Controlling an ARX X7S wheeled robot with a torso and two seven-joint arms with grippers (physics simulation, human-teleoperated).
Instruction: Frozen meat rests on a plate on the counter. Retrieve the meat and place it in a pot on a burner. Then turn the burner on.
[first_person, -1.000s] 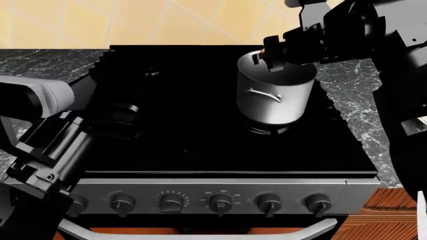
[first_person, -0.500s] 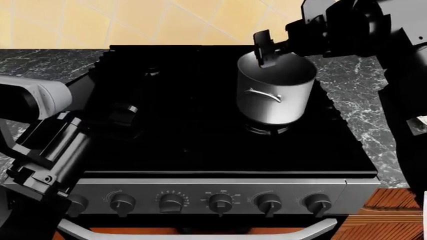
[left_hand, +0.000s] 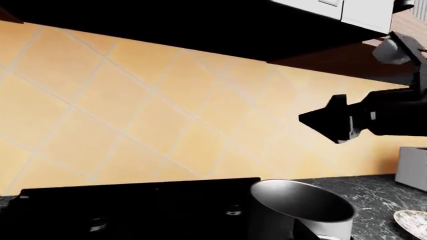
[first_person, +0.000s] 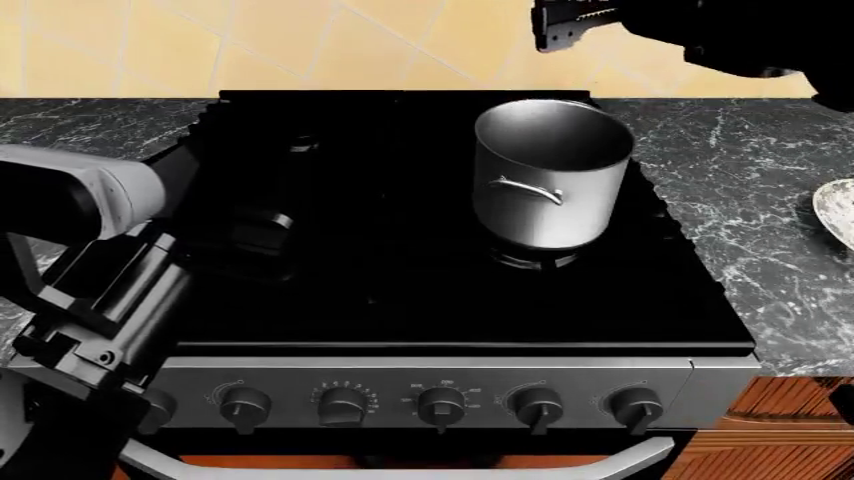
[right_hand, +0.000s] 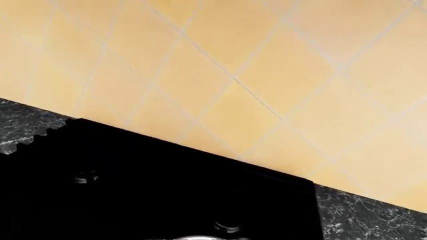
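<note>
The steel pot (first_person: 553, 176) stands on the front right burner (first_person: 534, 259) of the black stove. It also shows in the left wrist view (left_hand: 303, 214), and its rim sits at the edge of the right wrist view (right_hand: 200, 237). My right gripper (first_person: 563, 24) hangs high above the pot, empty, with its jaws apart; it also shows in the left wrist view (left_hand: 337, 122). The plate (first_person: 837, 210) lies on the counter (first_person: 747, 180) at the far right, mostly cut off. The meat is not visible. My left gripper (first_person: 260, 228) is a dark shape over the stove's left side.
Several black knobs (first_person: 441, 405) line the stove's front panel. A front left burner (first_person: 254, 222) and a back left burner (first_person: 304, 144) show faintly. Yellow tiled wall (first_person: 267, 45) runs behind. A grey box (left_hand: 412, 167) stands on the counter past the plate.
My right gripper has risen out of the pot's mouth and moved up and away, uncovering the plate at the right. The left arm shifted slightly.
</note>
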